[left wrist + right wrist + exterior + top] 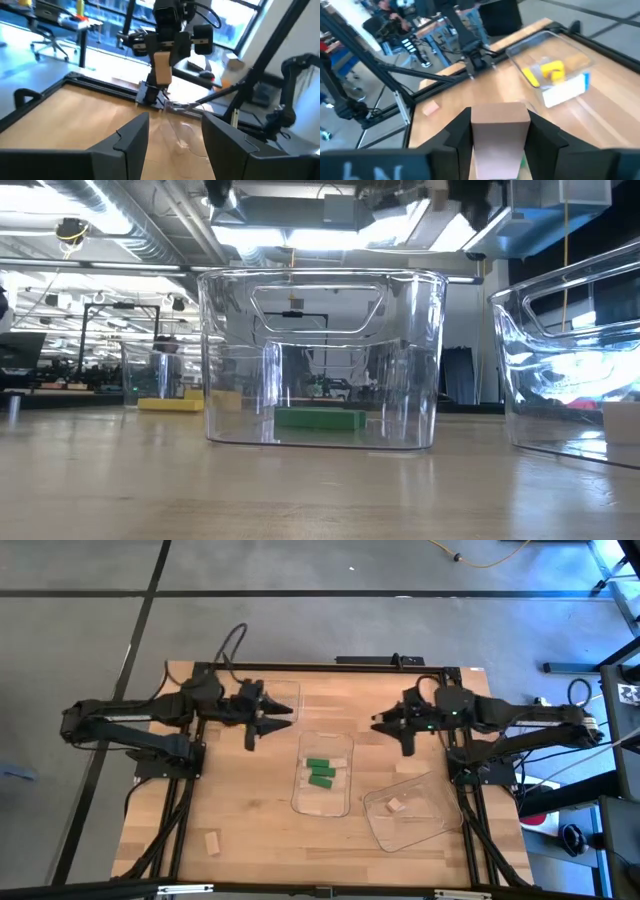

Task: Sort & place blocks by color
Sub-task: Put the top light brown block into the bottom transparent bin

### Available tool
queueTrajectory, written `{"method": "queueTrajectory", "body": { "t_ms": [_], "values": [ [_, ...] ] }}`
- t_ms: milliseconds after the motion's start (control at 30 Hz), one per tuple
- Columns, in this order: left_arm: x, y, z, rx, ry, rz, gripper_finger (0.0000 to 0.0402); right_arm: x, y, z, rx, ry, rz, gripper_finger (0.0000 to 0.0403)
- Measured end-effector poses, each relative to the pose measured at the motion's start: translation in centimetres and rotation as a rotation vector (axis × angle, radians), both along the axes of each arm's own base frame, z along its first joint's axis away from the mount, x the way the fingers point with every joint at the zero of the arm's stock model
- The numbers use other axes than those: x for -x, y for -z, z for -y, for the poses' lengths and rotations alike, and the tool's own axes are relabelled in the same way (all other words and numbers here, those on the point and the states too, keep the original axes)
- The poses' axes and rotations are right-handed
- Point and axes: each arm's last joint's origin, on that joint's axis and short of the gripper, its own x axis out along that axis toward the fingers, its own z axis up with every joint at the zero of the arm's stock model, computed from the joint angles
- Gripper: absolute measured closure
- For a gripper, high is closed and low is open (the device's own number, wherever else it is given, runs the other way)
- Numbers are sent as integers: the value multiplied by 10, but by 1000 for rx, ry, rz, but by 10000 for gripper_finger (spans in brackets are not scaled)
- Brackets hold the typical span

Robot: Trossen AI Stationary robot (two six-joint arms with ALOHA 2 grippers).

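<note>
Tan wood fills the high view: the tabletop (250, 810) carries three clear trays. The middle tray (324, 802) holds green blocks (320, 773), the right tray (410, 810) holds one tan block (396, 805), and another loose tan block (212, 843) lies near the front left edge. The left gripper (270, 716) hangs beside the far left tray (290, 697); the right gripper (388, 722) hangs above the tabletop beyond the middle tray.

From the low view, a green block (320, 418) lies flat on the middle tray's floor, and a yellow block (172, 404) shows farther back on the left.

Through the left wrist view, that arm's fingers (131, 140) stand apart with nothing between them; across the tabletop the other arm carries a tan block (162, 68).

Seen from the right wrist view, the held tan block (500, 137) sits squarely between the two fingers (460, 131), pinched on both sides. Beyond it, yellow blocks (547, 71) lie in the far tray (555, 55), and a small tan block (431, 107) rests on the tabletop.
</note>
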Motion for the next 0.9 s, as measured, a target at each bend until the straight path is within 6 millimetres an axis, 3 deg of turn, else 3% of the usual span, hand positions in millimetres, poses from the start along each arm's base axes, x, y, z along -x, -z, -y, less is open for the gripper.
{"method": "queueTrajectory", "body": {
  "t_ms": [167,333,500,633,733,900],
  "values": [
    [17,17,10,25,-34,140,229,19,-9,0,-19,22,34,270],
    [29,9,11,21,-74,305,229,20,-10,0,-22,22,44,270],
    [34,5,11,11,-98,329,229,19,-10,0,-27,21,43,270],
    [34,5,11,10,-98,329,229,16,-14,-5,-173,-98,87,270],
    [34,5,11,9,-98,329,229,11,-10,-17,-314,-234,-2,270],
    [36,1,10,7,-118,377,229,-1,3,-55,-464,-389,-298,270]
  ]
}}
